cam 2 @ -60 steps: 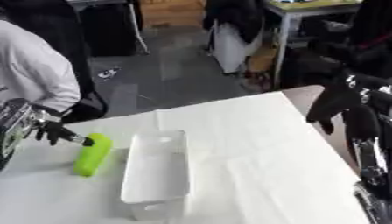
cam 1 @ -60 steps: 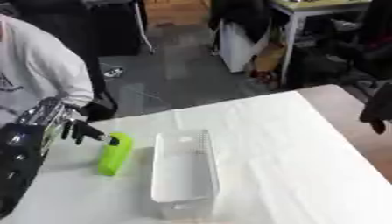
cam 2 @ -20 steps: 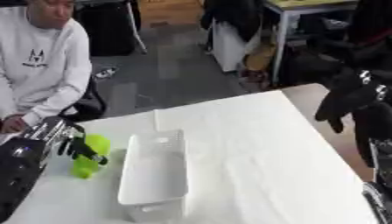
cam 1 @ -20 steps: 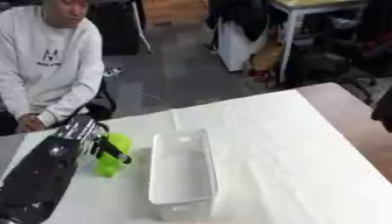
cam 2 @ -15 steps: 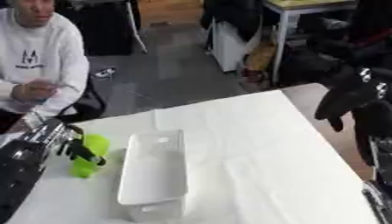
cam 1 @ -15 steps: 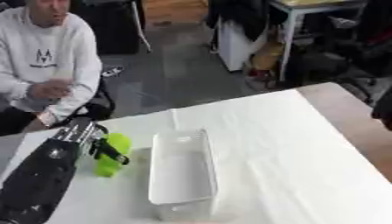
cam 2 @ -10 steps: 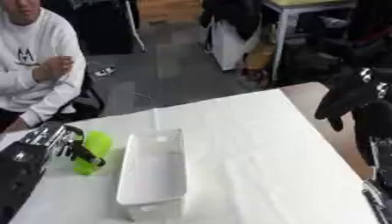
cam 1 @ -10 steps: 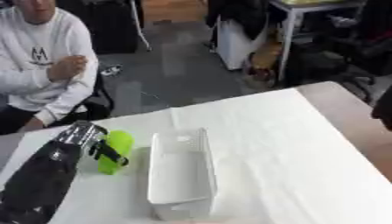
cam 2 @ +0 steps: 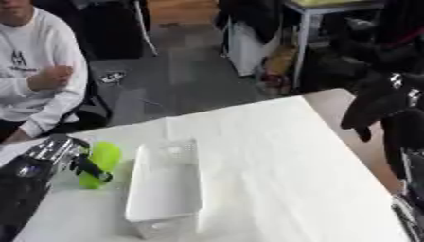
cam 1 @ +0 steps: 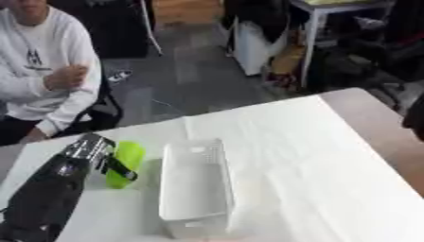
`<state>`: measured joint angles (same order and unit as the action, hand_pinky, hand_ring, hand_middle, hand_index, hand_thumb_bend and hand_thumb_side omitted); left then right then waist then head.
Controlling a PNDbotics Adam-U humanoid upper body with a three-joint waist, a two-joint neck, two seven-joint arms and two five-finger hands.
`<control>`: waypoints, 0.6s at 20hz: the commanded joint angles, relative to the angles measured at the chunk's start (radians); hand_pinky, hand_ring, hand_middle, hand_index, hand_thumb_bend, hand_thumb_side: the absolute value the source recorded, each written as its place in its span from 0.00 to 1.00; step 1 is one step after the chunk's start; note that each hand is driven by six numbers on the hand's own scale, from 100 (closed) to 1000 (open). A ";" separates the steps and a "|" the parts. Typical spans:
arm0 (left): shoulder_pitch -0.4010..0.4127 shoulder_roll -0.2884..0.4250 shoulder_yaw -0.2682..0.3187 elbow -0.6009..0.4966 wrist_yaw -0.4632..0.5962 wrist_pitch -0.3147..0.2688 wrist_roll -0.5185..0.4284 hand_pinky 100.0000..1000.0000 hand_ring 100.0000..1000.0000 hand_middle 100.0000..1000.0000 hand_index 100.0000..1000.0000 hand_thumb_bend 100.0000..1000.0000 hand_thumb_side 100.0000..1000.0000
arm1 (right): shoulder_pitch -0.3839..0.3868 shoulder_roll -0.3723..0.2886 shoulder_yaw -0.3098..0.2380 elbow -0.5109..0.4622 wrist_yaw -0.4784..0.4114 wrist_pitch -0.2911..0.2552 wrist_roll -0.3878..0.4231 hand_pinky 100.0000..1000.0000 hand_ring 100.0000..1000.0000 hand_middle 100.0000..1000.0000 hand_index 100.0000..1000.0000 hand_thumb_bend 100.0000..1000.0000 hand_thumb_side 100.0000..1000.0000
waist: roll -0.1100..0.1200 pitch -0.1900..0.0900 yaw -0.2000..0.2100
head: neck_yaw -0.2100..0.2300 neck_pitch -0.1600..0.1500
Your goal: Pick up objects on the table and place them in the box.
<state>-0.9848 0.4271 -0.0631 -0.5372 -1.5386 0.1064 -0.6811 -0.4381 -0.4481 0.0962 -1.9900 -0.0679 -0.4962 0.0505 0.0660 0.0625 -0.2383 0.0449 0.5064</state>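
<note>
We have our left hand [cam 1: 112, 163] with its fingers wrapped around the green object [cam 1: 124, 163], which lies on the worktop [cam 1: 290, 156] just left of the white box [cam 1: 195, 189], long axis parallel to it. Our right hand [cam 2: 385, 101] hangs well off, fingers relaxed.

White table [cam 1: 331, 165]; grey floor [cam 1: 190, 85]
</note>
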 commanded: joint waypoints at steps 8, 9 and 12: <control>-0.007 0.008 0.019 0.001 -0.042 0.026 0.025 0.27 0.51 0.56 0.51 0.51 0.81 | -0.017 -0.005 -0.001 -0.010 -0.008 0.000 0.010 0.00 0.31 0.37 0.47 0.00 0.67 | -0.004 -0.007 -0.005 | 0.009 -0.019; -0.007 0.007 0.020 0.003 -0.045 0.027 0.026 0.27 0.51 0.56 0.51 0.51 0.81 | -0.017 -0.005 -0.001 -0.010 -0.008 0.000 0.010 0.00 0.31 0.37 0.47 0.00 0.67 | -0.004 -0.007 -0.005 | 0.010 -0.019; -0.003 0.004 0.021 0.007 -0.049 0.027 0.030 0.26 0.51 0.55 0.49 0.48 0.80 | -0.018 -0.004 -0.001 -0.010 -0.009 0.000 0.011 0.00 0.31 0.37 0.47 0.00 0.67 | -0.004 -0.006 -0.005 | 0.011 -0.019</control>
<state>-0.9772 0.4174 -0.0501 -0.5249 -1.5798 0.1316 -0.6546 -0.4383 -0.4477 0.0963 -1.9900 -0.0734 -0.4966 0.0590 0.0661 0.0670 -0.2433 0.0481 0.4977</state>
